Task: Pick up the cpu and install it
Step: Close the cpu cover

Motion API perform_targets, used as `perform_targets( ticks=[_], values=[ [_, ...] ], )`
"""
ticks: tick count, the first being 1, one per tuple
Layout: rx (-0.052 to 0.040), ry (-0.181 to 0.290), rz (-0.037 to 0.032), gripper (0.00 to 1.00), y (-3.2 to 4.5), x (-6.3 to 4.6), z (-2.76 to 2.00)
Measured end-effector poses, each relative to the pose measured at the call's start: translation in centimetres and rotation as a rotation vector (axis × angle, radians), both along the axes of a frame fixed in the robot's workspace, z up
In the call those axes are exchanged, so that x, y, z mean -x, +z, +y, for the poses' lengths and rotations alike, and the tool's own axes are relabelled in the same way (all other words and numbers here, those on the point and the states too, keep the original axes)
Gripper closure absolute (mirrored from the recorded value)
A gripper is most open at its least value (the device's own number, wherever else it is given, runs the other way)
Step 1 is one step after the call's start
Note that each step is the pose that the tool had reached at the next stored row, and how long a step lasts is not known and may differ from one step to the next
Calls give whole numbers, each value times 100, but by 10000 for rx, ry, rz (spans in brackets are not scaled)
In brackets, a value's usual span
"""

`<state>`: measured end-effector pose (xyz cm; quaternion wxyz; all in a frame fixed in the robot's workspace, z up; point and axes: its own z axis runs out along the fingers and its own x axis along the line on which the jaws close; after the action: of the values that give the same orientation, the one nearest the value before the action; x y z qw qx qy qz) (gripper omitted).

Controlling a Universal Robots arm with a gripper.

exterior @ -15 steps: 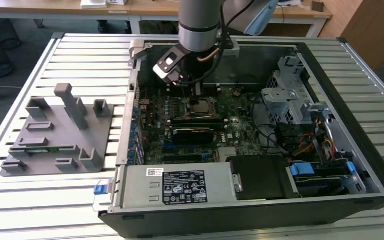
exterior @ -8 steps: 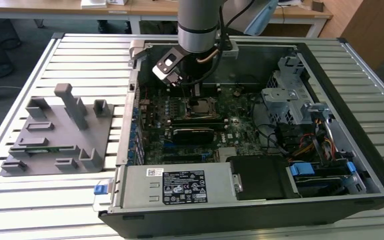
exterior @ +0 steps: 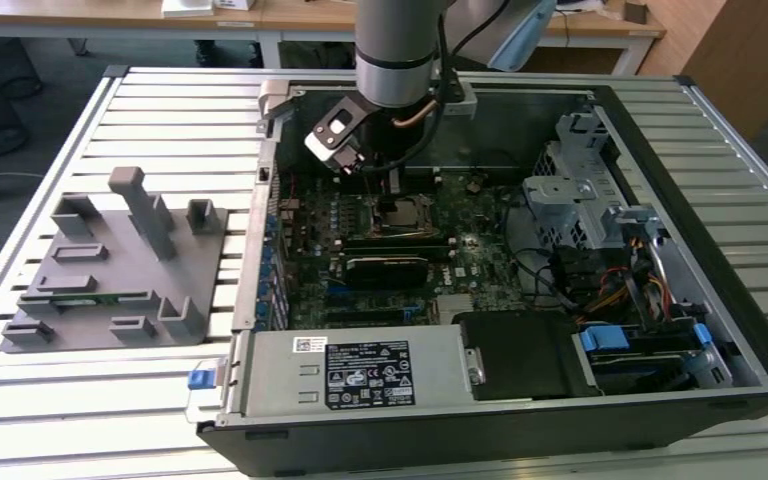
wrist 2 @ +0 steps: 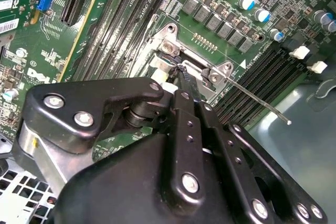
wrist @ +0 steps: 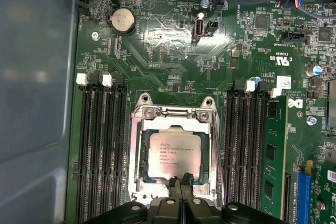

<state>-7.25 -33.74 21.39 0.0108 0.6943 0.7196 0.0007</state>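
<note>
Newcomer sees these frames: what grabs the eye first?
The open computer case on the slatted table, with the arm inside it in the exterior view. In the first wrist view the cpu lies in the socket frame, the shut gripper at its edge. A grey tray sits at the exterior view's left.

1 cpu (wrist: 175, 153). 1 socket frame (wrist: 176, 113). Mem slot banks (wrist: 102, 150): 2, one each side of frame. Mem sticks: 2, i.e. board stick (wrist: 274, 150) + tray stick (exterior: 97, 297). 1 coin batt (wrist: 121, 20). 1 grey tray (exterior: 77, 320). 1 PC case (exterior: 491, 430). 1 gripper (wrist: 180, 181).
</note>
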Motion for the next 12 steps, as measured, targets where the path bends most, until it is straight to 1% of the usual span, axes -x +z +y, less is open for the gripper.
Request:
perform_targets(
  ticks=[12],
  values=[
    [1, 0, 1, 89, -30, 7, 0]
  ],
)
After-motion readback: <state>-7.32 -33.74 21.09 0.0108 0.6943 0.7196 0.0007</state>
